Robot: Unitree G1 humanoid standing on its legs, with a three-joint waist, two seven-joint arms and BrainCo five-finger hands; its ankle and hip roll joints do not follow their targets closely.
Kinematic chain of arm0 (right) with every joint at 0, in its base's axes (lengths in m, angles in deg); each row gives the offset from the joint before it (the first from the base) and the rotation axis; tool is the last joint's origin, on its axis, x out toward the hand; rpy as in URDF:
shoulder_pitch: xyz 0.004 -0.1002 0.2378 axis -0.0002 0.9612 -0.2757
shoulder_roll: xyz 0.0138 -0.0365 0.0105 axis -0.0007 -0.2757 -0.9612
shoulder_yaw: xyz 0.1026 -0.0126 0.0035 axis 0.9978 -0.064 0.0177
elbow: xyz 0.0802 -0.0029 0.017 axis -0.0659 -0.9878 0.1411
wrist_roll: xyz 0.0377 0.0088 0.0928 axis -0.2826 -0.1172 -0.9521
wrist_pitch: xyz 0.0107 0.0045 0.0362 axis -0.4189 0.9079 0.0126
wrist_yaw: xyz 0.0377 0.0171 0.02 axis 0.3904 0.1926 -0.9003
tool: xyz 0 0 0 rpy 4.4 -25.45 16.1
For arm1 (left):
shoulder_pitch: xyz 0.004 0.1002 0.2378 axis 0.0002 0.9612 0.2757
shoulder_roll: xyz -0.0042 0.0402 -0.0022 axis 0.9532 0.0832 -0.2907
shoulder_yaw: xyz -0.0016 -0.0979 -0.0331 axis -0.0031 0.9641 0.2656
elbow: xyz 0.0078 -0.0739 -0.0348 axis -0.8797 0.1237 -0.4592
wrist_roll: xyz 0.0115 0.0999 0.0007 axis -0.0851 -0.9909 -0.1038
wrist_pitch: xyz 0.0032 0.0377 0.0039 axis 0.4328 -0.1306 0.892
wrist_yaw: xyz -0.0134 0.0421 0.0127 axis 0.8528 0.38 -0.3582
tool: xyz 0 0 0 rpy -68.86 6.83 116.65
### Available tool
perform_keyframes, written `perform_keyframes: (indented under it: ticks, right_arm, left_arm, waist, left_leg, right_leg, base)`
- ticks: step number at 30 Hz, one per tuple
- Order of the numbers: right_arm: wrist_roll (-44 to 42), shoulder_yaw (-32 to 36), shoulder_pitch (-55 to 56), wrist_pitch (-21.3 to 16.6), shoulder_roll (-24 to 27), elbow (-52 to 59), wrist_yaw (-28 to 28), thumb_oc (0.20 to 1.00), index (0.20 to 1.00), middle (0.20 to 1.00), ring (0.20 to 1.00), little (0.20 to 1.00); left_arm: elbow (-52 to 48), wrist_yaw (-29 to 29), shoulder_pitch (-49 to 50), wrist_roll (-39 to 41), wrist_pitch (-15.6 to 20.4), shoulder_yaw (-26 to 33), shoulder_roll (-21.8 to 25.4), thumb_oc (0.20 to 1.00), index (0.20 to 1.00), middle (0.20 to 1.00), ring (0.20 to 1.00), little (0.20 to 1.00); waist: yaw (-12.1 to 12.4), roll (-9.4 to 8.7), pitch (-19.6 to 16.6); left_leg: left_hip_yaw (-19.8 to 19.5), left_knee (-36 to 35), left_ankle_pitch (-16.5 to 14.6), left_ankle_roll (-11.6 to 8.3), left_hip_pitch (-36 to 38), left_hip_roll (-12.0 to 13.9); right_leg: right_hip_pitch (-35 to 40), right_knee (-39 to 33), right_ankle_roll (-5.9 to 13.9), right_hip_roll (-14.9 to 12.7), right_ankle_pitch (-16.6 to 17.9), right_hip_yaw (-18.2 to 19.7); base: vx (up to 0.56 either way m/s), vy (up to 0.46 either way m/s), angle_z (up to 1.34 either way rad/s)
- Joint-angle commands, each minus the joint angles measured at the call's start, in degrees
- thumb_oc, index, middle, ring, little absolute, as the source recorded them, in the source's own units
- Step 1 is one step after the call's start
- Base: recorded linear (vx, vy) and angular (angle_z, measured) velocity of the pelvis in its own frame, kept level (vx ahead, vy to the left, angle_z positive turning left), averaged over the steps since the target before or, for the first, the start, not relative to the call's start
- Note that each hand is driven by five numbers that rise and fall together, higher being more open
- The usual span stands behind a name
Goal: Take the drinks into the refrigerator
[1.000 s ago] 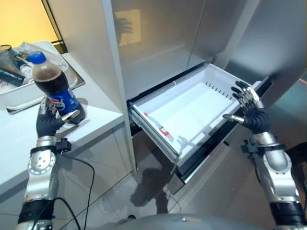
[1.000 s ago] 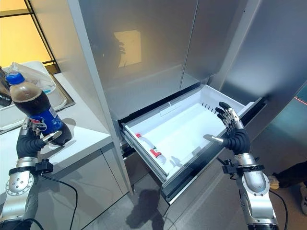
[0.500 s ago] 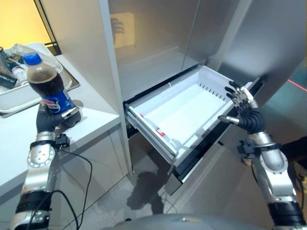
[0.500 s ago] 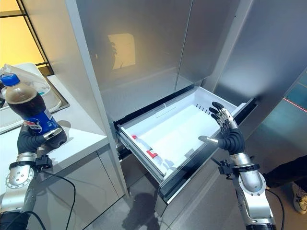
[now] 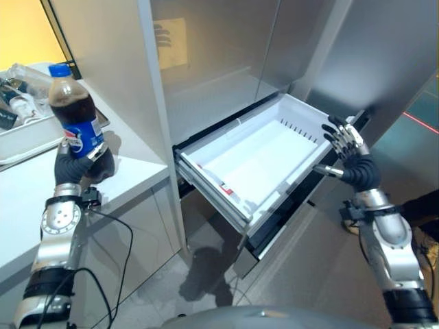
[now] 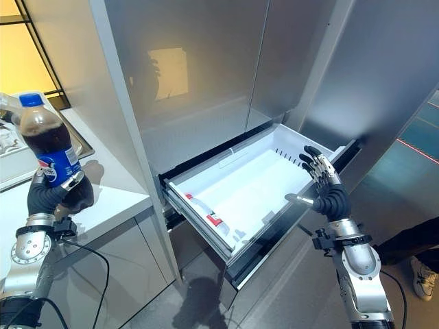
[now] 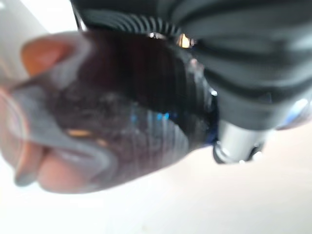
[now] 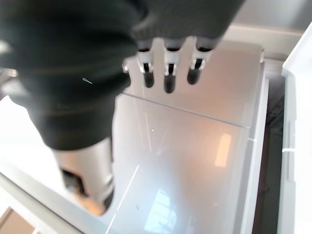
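Observation:
A cola bottle (image 5: 74, 118) with a blue cap and blue label is held upright on the white counter (image 5: 130, 168), and my left hand (image 5: 77, 164) is shut round its lower part. Up close in the left wrist view the dark bottle (image 7: 122, 112) sits against my left hand (image 7: 239, 63). The refrigerator's white drawer (image 5: 264, 154) stands pulled out, with a small bottle (image 6: 206, 216) lying along its left side wall. My right hand (image 5: 350, 154) is open beside the drawer's right corner, fingers spread; my right hand (image 8: 168, 68) shows straight fingers in its wrist view.
A white tray (image 5: 27, 133) holding several items rests on the counter behind the bottle. Tall grey refrigerator doors (image 5: 226, 55) rise behind the drawer. A person's shoe (image 6: 425, 279) shows on the floor at the far right.
The cola bottle stands more upright in my left hand. My right hand has stayed open by the drawer corner. The camera has shifted slightly.

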Motion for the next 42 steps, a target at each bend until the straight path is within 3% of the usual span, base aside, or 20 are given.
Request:
perform_keyframes:
  ticks: [1,14,18,19,21,22,25,26,27,28,36,39,40,41,42]
  right_arm:
    - [-1.9,0.58,-2.15,-1.89,1.97,3.98,-0.1,1.0,1.0,1.0,1.0,1.0]
    - [-0.27,2.7,-1.81,-1.97,2.62,2.22,0.09,1.0,1.0,1.0,1.0,1.0]
    - [-0.73,3.88,-1.94,-1.53,4.28,0.1,-0.44,1.0,1.0,1.0,1.0,1.0]
    - [-4.82,4.12,-2.41,-1.28,6.29,-1.74,-2.35,1.0,1.0,1.0,1.0,1.0]
    - [-7.39,3.81,-2.43,-1.3,6.78,-2.74,-3.21,1.0,1.0,1.0,1.0,1.0]
    - [-12.61,2.16,-2.91,-0.53,8.18,-4.59,-5.4,1.0,1.0,1.0,1.0,1.0]
    - [-15.02,1.14,-3.16,-0.21,9.53,-5.75,-7.02,1.0,1.0,1.0,1.0,1.0]
    - [-21.55,-2.34,-3.91,2.28,16.29,-5.57,-12.64,1.0,1.0,1.0,1.0,1.0]
    - [-21.64,-2.37,-3.95,2.24,16.32,-5.66,-12.72,1.0,1.0,1.0,1.0,1.0]
    - [-26.06,-6.11,-6.28,2.92,18.92,-6.22,-14.51,1.0,1.0,1.0,1.0,1.0]
    - [-36.03,-16.11,-12.65,6.05,24.11,-4.47,-19.89,1.0,1.0,1.0,1.0,1.0]
    - [-43.59,-24.95,-17.96,9.72,25.89,-5.79,-23.32,1.0,1.0,1.0,1.0,1.0]
    - [-43.62,-24.96,-18.01,9.7,25.9,-5.85,-23.35,1.0,1.0,1.0,1.0,1.0]
    - [-48.23,-29.99,-20.5,11.83,24.67,-5.49,-25.22,1.0,1.0,1.0,1.0,1.0]
    - [-48.24,-29.98,-20.53,11.82,24.68,-5.54,-25.24,1.0,1.0,1.0,1.0,1.0]
  left_arm:
    - [2.48,0.26,-7.54,-0.38,2.23,-1.39,2.28,0.2,0.2,0.2,0.2,0.2]
    - [-7.54,5.56,-2.82,6.0,3.93,-0.09,-2.42,0.2,0.2,0.2,0.2,0.2]
    - [-13.98,9.68,-0.8,10.91,4.14,-0.06,-4.07,0.2,0.2,0.2,0.2,0.2]
    - [-20.01,14.32,0.97,15.83,3.69,-1.0,-4.35,0.2,0.2,0.2,0.2,0.2]
    - [-21.75,16.44,1.84,17.97,3.4,-1.6,-4.1,0.2,0.2,0.2,0.2,0.2]
    - [-25.02,20.0,3.26,20.57,3.01,-3.32,-2.3,0.2,0.2,0.2,0.2,0.2]
    - [-26.7,21.76,3.92,21.99,2.63,-4.11,-1.21,0.2,0.2,0.2,0.2,0.2]
    - [-32.1,26.94,6.14,24.75,1.26,-7.38,4.65,0.2,0.2,0.2,0.2,0.2]
    - [-32.11,26.99,6.19,24.8,1.26,-7.33,4.65,0.2,0.2,0.2,0.2,0.2]
    - [-34.52,28.86,6.47,26.28,1.23,-10.35,7.58,0.2,0.2,0.2,0.2,0.2]
    - [-39.99,32.87,4.87,29.43,0.07,-19.32,14.67,0.2,0.2,0.2,0.2,0.2]
    - [-40.0,33.28,0.01,29.25,0.08,-27.33,17.23,0.2,0.2,0.2,0.2,0.2]
    - [-39.93,33.29,-0.07,29.25,0.11,-27.39,17.2,0.2,0.2,0.2,0.2,0.2]
    - [-39.13,33.54,-3.37,28.82,0.0,-32.35,17.54,0.2,0.2,0.2,0.2,0.2]
    - [-39.04,33.54,-3.47,28.82,0.04,-32.43,17.52,0.2,0.2,0.2,0.2,0.2]
  waist:
    - [-1.31,1.09,-0.38]
    - [-1.11,1.7,-0.42]
    - [-0.89,1.57,-0.44]
    - [-0.64,1.17,-0.28]
    - [-0.56,1.13,-0.32]
    - [-0.36,0.94,-0.21]
    - [-0.32,0.82,-0.23]
    - [-0.15,0.46,-0.29]
    - [-0.16,0.46,-0.3]
    - [-0.12,0.29,-0.31]
    - [-0.16,0.8,-0.63]
    - [-0.1,0.91,-0.75]
    - [-0.08,0.92,-0.71]
    - [-0.06,1.05,-0.76]
    - [-0.03,1.06,-0.73]
  left_leg:
    - [-3.65,0.23,-2.61,4.46,-0.76,-2.77]
    - [-3.08,0.21,-2.54,4.68,-0.88,-3.17]
    - [-3.2,0.16,-2.35,4.78,-1.29,-3.35]
    - [-3.34,0.21,-1.68,4.81,-1.75,-3.55]
    - [-3.29,0.16,-2.21,4.77,-1.43,-3.4]
    - [-3.18,0.15,-2.07,4.7,-1.49,-3.44]
    - [-3.06,0.15,-2.0,4.64,-1.55,-3.47]
    - [-2.66,0.13,-1.84,4.34,-1.63,-3.34]
    - [-2.65,0.12,-1.85,4.34,-1.61,-3.33]
    - [-2.33,0.11,-1.76,4.23,-1.59,-3.31]
    - [-1.81,0.04,-1.69,3.95,-1.44,-3.32]
    - [-1.62,0.08,-1.7,3.91,-1.31,-3.36]
    - [-1.61,0.07,-1.7,3.91,-1.29,-3.36]
    - [-1.45,0.18,-1.72,3.88,-1.31,-3.37]
    - [-1.44,0.18,-1.73,3.88,-1.3,-3.36]
  right_leg:
    - [0.09,6.23,0.3,0.73,-4.78,-1.69]
    - [0.14,5.51,0.3,0.54,-4.3,-1.06]
    - [0.01,5.23,0.35,0.39,-4.01,-1.25]
    - [-0.24,5.03,0.41,0.24,-3.31,-1.29]
    - [0.1,4.87,0.39,0.37,-3.68,-1.22]
    - [0.15,4.7,0.38,0.33,-3.48,-1.18]
    - [0.16,4.57,0.41,0.31,-3.34,-1.05]
    - [0.04,4.42,0.48,0.36,-3.11,-0.81]
    - [0.06,4.42,0.48,0.37,-3.12,-0.8]
    - [-0.02,4.27,0.59,0.38,-2.81,-0.55]
    - [0.34,3.34,0.77,0.3,-2.35,0.05]
    - [0.39,3.48,0.85,0.22,-2.31,0.18]
    - [0.4,3.48,0.85,0.22,-2.31,0.18]
    - [0.37,3.53,0.93,0.15,-2.26,0.24]
    - [0.38,3.54,0.93,0.15,-2.27,0.24]
  base:
    - [0.0,0.0,0.0]
    - [0.0,0.0,0.0]
    - [-0.02,0.007,-0.01]
    - [0.01,-0.011,-0.03]
    - [-0.01,-0.012,-0.05]
    - [-0.03,-0.008,-0.03]
    - [-0.02,-0.008,-0.01]
    - [-0.03,-0.016,-0.02]
    - [-0.06,-0.028,-0.1]
    - [-0.02,-0.012,-0.1]
    - [-0.02,-0.009,-0.07]
    - [0.0,-0.002,-0.01]
    - [0.0,0.0,0.0]
    - [0.0,0.0,0.0]
    - [-0.03,-0.009,0.0]
